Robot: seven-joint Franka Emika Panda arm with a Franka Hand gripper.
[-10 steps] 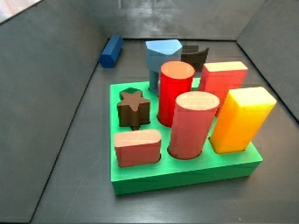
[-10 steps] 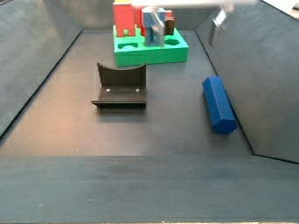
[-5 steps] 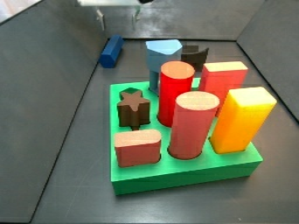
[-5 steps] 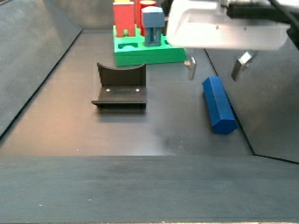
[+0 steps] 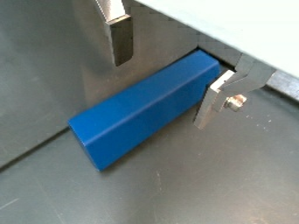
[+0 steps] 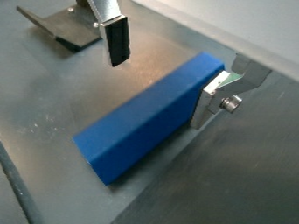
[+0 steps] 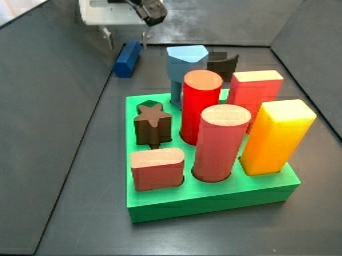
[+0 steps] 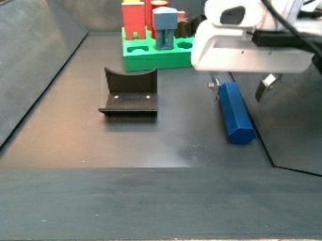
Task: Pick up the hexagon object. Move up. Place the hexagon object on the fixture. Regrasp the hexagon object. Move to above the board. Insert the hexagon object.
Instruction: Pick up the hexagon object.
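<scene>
The blue hexagon object [image 8: 235, 113] lies flat on the dark counter [image 8: 151, 151], beside the side wall and well apart from the green board [image 8: 161, 55]. In a side view it shows as a long blue bar [image 7: 127, 58] beyond the board [image 7: 201, 190], near the back corner of the enclosure.

The gripper [image 8: 238, 87] hangs over the middle of the hexagon object, its jaws spread wide and holding nothing. Its fingers [image 8: 266, 88] reach down on either side of the bar, though whether they touch it cannot be told there. In both wrist views the hexagon object [image 5: 146, 105] [image 6: 149, 114] lies lengthwise between the two silver plates: one finger [image 5: 118, 38] stands clear of the bar on one long side, while the other [image 5: 218, 94] sits just beside the bar's opposite face, close enough that contact cannot be ruled out.

The fixture [image 8: 128, 92] stands on the counter to the side of the hexagon object, away from the wall, with bare floor between them; a wrist view catches its corner [image 6: 61, 26] past the clear finger [image 6: 114, 40].
</scene>
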